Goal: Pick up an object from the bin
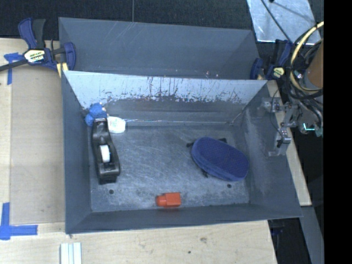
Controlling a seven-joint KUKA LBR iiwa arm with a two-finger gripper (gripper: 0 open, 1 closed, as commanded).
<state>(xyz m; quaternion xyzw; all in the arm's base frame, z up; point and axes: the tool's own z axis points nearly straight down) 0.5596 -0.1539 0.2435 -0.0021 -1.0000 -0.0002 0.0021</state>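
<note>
My gripper (281, 135) hangs over the bin's right wall, clear of everything on the floor. Nearest to it is a dark blue oval pouch-like thing (220, 158), lying flat at the right middle of the floor, to the gripper's left and lower. A small orange block (168, 200) lies near the front wall, at the centre.
A black tape dispenser (104, 154) with a white roll lies along the left wall. At its far end sit a small blue thing (95, 113) and a white cap-like piece (116, 125). The arm's cables hang outside the bin at the right.
</note>
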